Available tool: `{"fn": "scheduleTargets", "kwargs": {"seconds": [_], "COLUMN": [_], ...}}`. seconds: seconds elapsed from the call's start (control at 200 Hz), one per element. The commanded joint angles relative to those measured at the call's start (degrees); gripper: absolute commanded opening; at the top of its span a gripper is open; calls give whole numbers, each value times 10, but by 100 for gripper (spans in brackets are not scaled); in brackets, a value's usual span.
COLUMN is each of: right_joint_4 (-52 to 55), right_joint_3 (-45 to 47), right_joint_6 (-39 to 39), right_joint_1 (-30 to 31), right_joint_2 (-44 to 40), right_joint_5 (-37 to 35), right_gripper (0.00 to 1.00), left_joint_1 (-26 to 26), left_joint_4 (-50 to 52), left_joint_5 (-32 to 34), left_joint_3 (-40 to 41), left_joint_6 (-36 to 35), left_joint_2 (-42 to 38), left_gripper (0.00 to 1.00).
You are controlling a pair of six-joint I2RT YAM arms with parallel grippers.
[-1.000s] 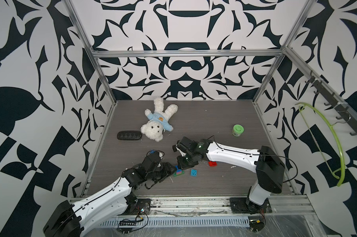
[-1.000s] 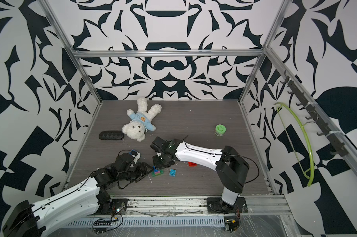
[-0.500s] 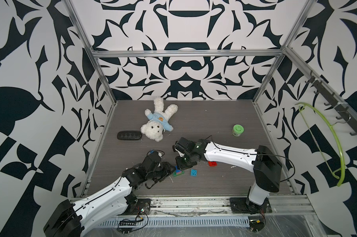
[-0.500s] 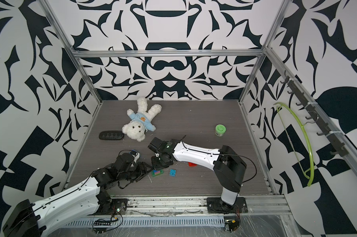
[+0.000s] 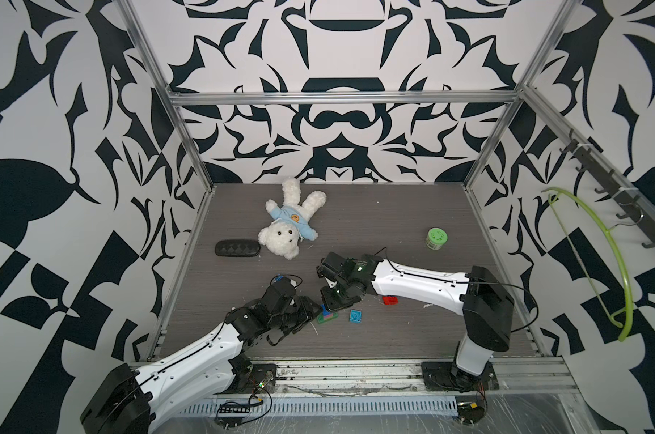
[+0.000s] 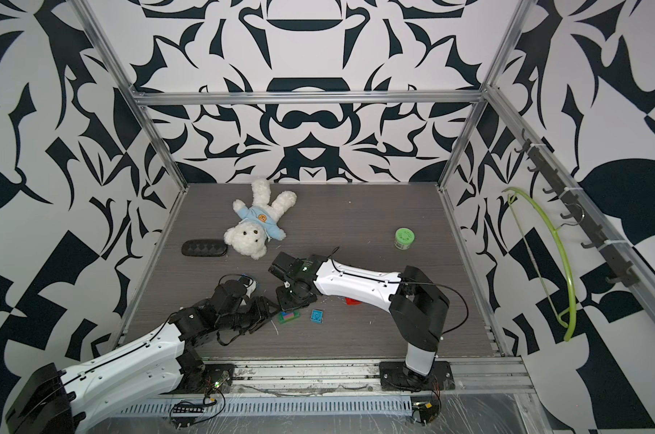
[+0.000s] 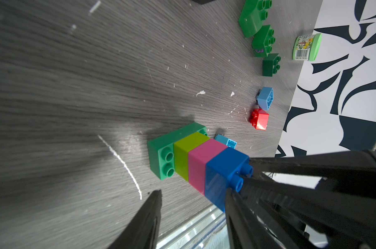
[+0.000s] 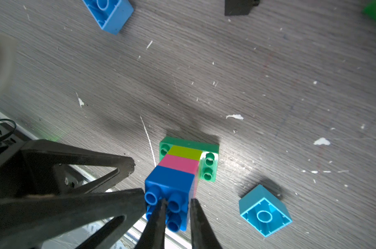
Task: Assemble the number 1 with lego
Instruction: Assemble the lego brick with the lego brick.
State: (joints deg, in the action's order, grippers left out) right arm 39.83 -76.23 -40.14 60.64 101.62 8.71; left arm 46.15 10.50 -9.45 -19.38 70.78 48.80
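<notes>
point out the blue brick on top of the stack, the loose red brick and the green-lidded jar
blue brick (image 8: pixel 169 179): right wrist view, on its smooth side face.
red brick (image 7: pixel 261 121): left wrist view, on its glossy flat face.
green-lidded jar (image 5: pixel 436 236): in a top view, on the middle of its lid.

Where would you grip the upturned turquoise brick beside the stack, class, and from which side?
Probably its two opposite flat side walls, coming down from above: the turquoise brick lies hollow side up, apart from the stack, so jaws fit either side.
</notes>
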Motion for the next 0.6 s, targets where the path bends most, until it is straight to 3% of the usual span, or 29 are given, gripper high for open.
{"fn": "scheduleTargets", "kwargs": {"seconds": [0.0, 0.27, 0.505, 0.595], "right_joint_4": [28, 1, 26, 45], "right_joint_3": [-19, -38, 59, 109], "right_joint_6": [19, 55, 30, -9], "right_joint_1": [9, -11, -35, -39], "right_joint_2": [7, -69, -158, -187], "right_joint_5": [-15, -26, -117, -160], "right_gripper": [30, 43, 45, 52], "left_joint_1": [2, 2, 2, 2], "left_joint_4": [23, 81, 99, 101], "left_joint_5": [13, 47, 62, 65], "left_joint_3": [-6, -37, -44, -57], "left_joint_6": [-6, -35, -43, -57], "left_joint_2": [-8, -85, -99, -82], "left_gripper": [53, 63, 69, 72]}}
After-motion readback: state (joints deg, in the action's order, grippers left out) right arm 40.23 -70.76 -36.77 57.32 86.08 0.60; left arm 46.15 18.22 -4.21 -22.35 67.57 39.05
